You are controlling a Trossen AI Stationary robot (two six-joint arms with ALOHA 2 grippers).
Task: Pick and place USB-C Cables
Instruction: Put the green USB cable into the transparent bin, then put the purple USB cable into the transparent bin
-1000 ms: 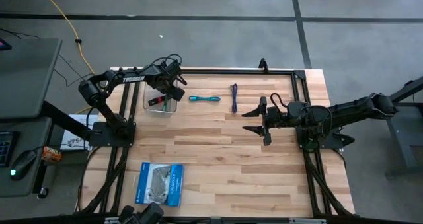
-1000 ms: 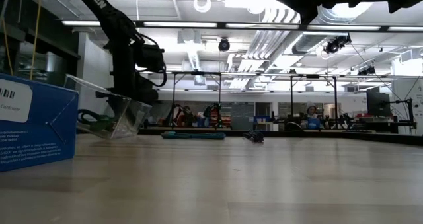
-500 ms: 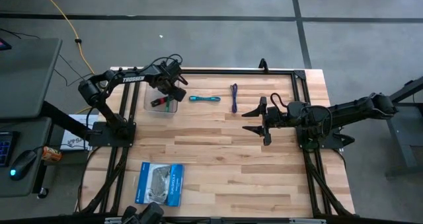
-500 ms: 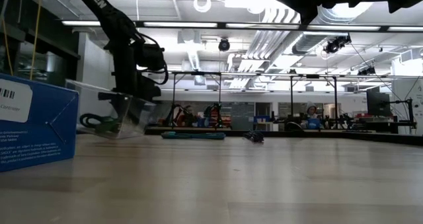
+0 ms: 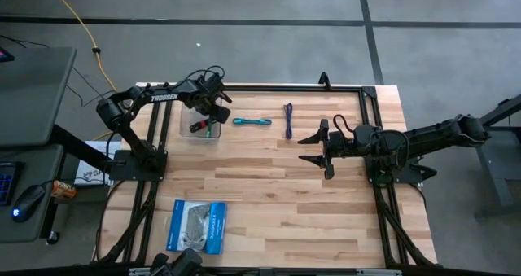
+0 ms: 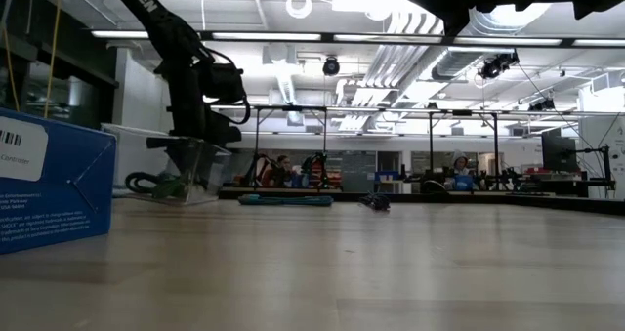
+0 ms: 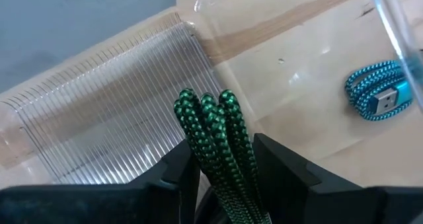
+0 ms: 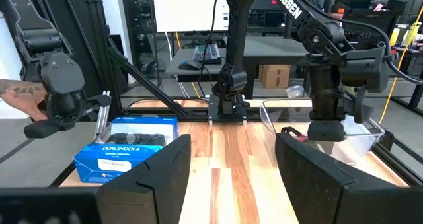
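My left gripper (image 5: 210, 117) reaches down into a clear plastic container (image 5: 189, 113) at the table's far left and is shut on the green USB-C cable (image 7: 213, 128). The container's ribbed wall (image 7: 112, 112) shows behind the cable. The teal cable (image 5: 252, 121) lies flat on the table to the container's right, and the purple cable (image 5: 288, 120) lies farther right. My right gripper (image 5: 319, 148) is open above the table's middle right, touching nothing. My left gripper pinches the green cable bundle between its two fingers (image 7: 177, 174), coming from above and pointing down into the container. The looped end (image 7: 206, 105) sticks out past the fingertips. A red-black item (image 5: 195, 127) lies inside the container.
A blue-and-white flat packet (image 5: 196, 225) lies near the table's near left edge and stands large in the low view (image 6: 54, 180). Bare wood lies between both arms. A black frame (image 5: 285, 87) runs along the far edge. A person's hand (image 8: 23, 105) shows beyond the table.
The clear container, tipped up on one side a second ago, has settled level on the table. The red-black item inside it has shifted slightly with it. My left gripper stays over the container, still shut on the cable.
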